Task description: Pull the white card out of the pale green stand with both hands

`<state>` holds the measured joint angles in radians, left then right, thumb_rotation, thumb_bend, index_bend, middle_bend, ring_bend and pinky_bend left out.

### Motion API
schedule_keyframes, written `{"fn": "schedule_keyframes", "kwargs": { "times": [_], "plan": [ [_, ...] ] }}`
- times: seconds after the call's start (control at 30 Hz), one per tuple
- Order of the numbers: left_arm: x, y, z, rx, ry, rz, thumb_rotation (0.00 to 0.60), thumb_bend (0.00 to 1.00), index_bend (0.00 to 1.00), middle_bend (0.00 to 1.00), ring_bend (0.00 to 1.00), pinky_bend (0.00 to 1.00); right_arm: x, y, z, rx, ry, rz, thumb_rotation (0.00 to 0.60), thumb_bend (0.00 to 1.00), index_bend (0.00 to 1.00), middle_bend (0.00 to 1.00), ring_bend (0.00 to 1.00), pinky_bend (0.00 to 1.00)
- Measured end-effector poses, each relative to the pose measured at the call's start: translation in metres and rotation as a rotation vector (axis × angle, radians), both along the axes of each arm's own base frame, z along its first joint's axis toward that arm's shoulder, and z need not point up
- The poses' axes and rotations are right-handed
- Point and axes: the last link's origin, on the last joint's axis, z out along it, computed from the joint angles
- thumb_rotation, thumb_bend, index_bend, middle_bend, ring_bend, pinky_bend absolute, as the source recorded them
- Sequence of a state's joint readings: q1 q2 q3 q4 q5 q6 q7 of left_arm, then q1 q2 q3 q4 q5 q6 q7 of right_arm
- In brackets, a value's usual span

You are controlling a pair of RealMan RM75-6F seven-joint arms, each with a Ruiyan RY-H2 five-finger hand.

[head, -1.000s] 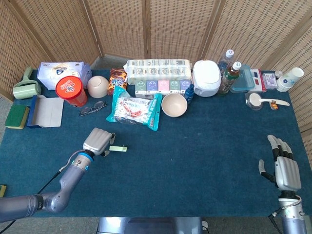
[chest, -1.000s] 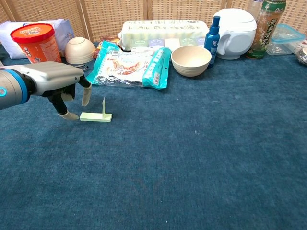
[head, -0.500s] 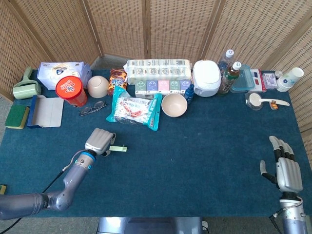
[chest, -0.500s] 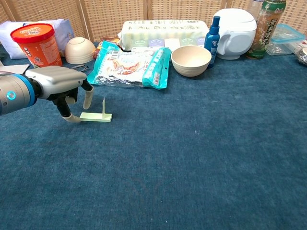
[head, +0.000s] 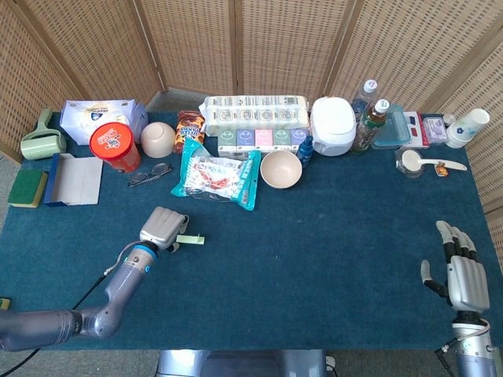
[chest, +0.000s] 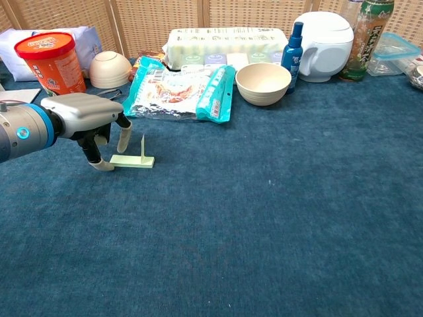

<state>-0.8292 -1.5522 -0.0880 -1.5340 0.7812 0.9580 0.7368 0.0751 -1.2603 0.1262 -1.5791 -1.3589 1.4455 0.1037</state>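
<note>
The pale green stand [chest: 132,160] lies flat on the blue cloth at the left, small in the head view [head: 190,239]. From its right end a thin card [chest: 143,148] stands upright, seen edge-on. My left hand [chest: 89,115] hovers over the stand's left end with fingers pointing down and apart. Its thumb tip [chest: 102,165] sits at the base's left end, while another finger [chest: 123,139] hangs just above the base; nothing is gripped. My right hand [head: 462,275] shows only in the head view, at the front right corner, fingers extended, far from the stand.
Behind the stand lie a teal snack bag [chest: 178,89], a beige bowl [chest: 263,82], a red tub [chest: 53,59] and glasses [head: 149,173]. Boxes, bottles and a white cooker [head: 332,124] line the back edge. A blue tray [head: 75,179] is at the far left.
My left hand has shifted slightly right, bringing its thumb tip up to the stand's left end. The right hand has drifted a little toward the front edge. The stand has not moved.
</note>
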Motion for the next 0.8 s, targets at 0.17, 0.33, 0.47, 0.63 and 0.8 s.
{"fn": "schedule_keyframes", "kwargs": {
  "times": [0.17, 0.33, 0.47, 0.63, 0.8],
  "plan": [
    [0.0005, 0.0003, -0.0010, -0.004, 0.008, 0.007, 0.600, 0.22, 0.52, 1.00, 1.00, 1.00, -0.0018, 0.0011, -0.0010, 0.003, -0.002, -0.006, 0.600, 0.52, 0.00, 0.10, 0.01, 0.05],
    [0.0025, 0.0008, -0.0017, -0.002, 0.011, 0.005, 0.600, 0.25, 0.54, 1.00, 1.00, 1.00, -0.0029, 0.0019, -0.0007, 0.001, -0.003, -0.009, 0.600, 0.52, 0.00, 0.10, 0.01, 0.05],
    [0.0041, 0.0014, -0.0028, -0.002, 0.020, 0.005, 0.600, 0.26, 0.54, 1.00, 1.00, 1.00, -0.0035, 0.0021, -0.0011, 0.002, -0.004, -0.010, 0.600, 0.52, 0.00, 0.10, 0.01, 0.05],
    [0.0065, 0.0018, -0.0043, -0.004, 0.026, 0.003, 0.600, 0.26, 0.53, 1.00, 1.00, 1.00, -0.0045, 0.0027, -0.0001, 0.000, -0.006, -0.012, 0.600, 0.52, 0.00, 0.10, 0.01, 0.05],
    [0.0088, 0.0036, -0.0026, -0.001, 0.023, 0.000, 0.600, 0.26, 0.49, 1.00, 1.00, 1.00, -0.0056, 0.0035, 0.0004, -0.001, -0.009, -0.014, 0.600, 0.52, 0.00, 0.10, 0.01, 0.05]
  ]
}}
